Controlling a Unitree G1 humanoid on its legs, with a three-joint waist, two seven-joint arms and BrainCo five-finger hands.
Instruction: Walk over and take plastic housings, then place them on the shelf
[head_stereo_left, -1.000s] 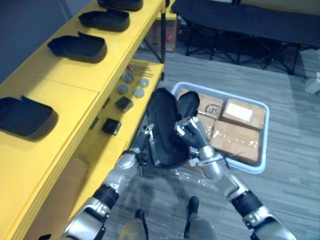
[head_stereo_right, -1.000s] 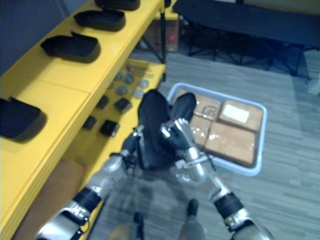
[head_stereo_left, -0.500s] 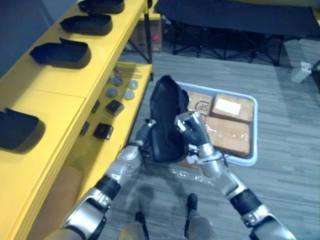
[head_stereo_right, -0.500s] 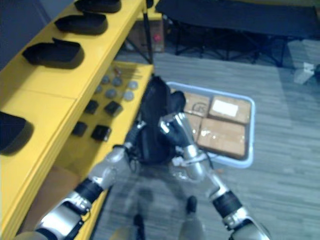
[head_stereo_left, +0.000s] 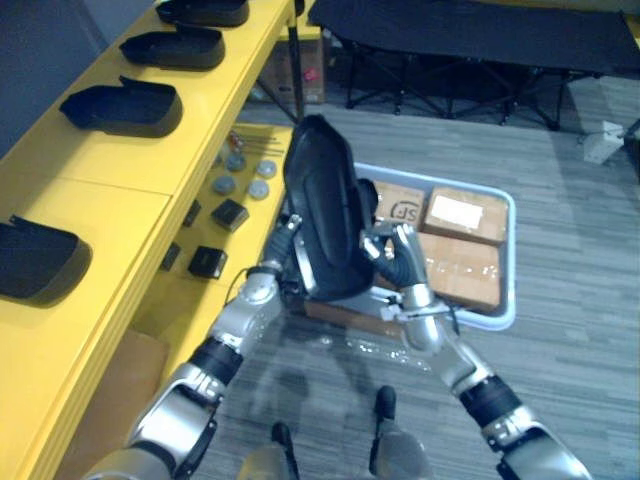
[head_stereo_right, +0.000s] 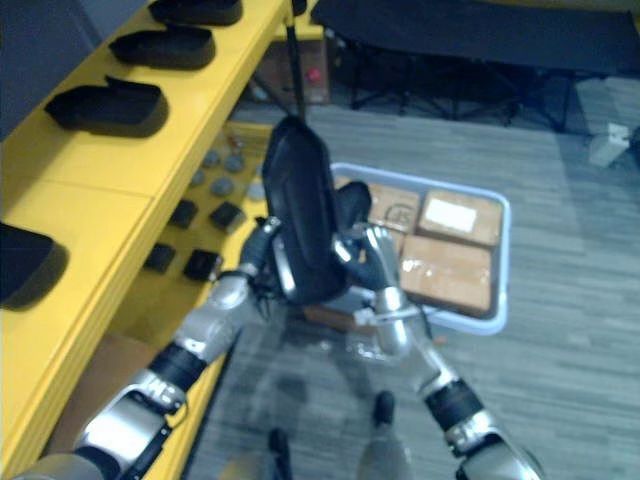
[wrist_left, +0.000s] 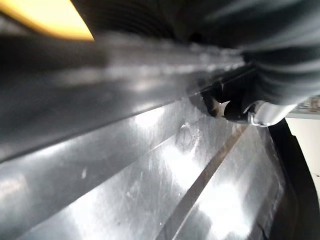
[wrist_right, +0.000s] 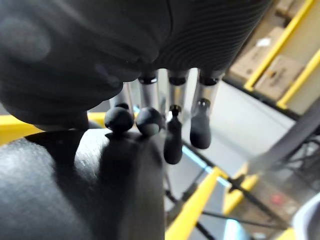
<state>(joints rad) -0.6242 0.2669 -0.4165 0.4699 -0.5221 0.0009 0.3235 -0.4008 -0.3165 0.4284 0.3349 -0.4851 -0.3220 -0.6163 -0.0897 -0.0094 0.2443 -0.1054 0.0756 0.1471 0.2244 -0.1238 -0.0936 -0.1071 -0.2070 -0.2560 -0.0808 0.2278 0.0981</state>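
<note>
Left eye view gives me the black plastic housing (head_stereo_left: 325, 215) raised on end between both hands. It is tilted a little, in the air over the floor just beside the yellow shelf (head_stereo_left: 120, 190) and in front of the pale bin (head_stereo_left: 511, 250). My right hand (head_stereo_left: 395, 258) is on its right flank. In the right wrist view the fingers (wrist_right: 172, 140) run out fairly straight, two dark tips touching the housing's edge and the others reaching just past it, so the hand presses rather than wraps. My left hand (head_stereo_left: 287, 240) sits against the opposite side with its fingers hidden behind the shell, so I cannot tell how they stand. More housings (head_stereo_left: 122, 105) lie in a row on the shelf's top level. Small black blocks (head_stereo_left: 230, 213) and grey discs (head_stereo_left: 224, 185) lie on the lower one. Cardboard boxes (head_stereo_left: 462, 215) fill the bin.
</note>
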